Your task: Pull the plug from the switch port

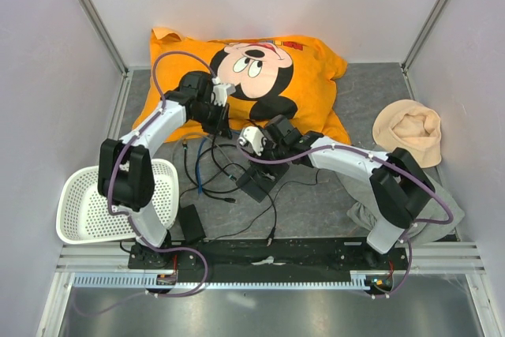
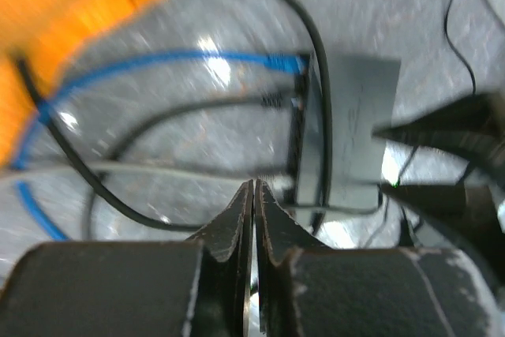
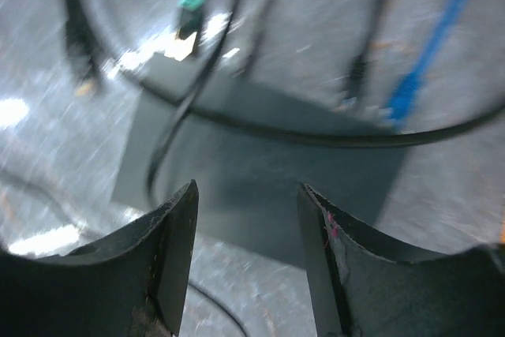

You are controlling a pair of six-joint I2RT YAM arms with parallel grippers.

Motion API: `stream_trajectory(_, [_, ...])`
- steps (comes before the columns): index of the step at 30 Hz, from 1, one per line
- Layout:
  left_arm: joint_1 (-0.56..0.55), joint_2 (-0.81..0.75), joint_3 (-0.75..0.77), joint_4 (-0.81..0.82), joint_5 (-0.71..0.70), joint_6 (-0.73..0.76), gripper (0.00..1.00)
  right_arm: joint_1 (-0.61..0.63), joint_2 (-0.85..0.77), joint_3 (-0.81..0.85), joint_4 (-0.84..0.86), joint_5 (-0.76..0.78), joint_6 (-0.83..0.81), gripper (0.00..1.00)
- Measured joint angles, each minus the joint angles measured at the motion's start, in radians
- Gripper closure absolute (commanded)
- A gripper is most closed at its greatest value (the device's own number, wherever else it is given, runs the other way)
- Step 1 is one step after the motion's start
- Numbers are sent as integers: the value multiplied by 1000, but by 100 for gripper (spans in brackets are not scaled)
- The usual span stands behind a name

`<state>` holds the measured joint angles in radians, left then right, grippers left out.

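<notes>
The switch is a flat black box (image 1: 264,181) on the grey mat, with several cables running to it. In the left wrist view the box (image 2: 357,120) has a blue plug (image 2: 290,63) and a black plug (image 2: 276,101) in its left edge. In the right wrist view the box (image 3: 260,155) shows the blue plug (image 3: 404,97), the black plug (image 3: 353,84) and a green plug (image 3: 189,2) along its far edges. My left gripper (image 2: 254,185) is shut and empty, short of the box. My right gripper (image 3: 248,191) is open and empty, above the box.
An orange cartoon pillow (image 1: 308,69) lies at the back. A white basket (image 1: 87,207) sits at the front left, with a small black power brick (image 1: 191,223) beside it. A beige cap (image 1: 408,132) and grey cloth (image 1: 363,203) lie right. Loose cables (image 1: 209,167) cross the mat.
</notes>
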<state>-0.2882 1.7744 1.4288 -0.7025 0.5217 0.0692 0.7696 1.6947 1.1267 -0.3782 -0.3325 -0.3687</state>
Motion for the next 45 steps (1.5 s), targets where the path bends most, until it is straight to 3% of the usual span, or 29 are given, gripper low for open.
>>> stream_trajectory(13, [-15,-27,-232,96,96,-85,87,-7,4,3,111,221,159,37])
stream_trajectory(15, [-29,-25,-253,109,99,-89,87,-16,4,3,111,242,177,40])
stream_trajectory(18, [-57,-6,-268,129,99,-96,98,-43,0,2,107,282,210,46])
stream_trajectory(29, [-128,4,-340,133,27,-98,98,-148,-90,-154,91,352,292,73])
stream_trajectory(45, [-220,-50,-414,152,-64,-71,98,-148,-68,-220,132,336,313,73])
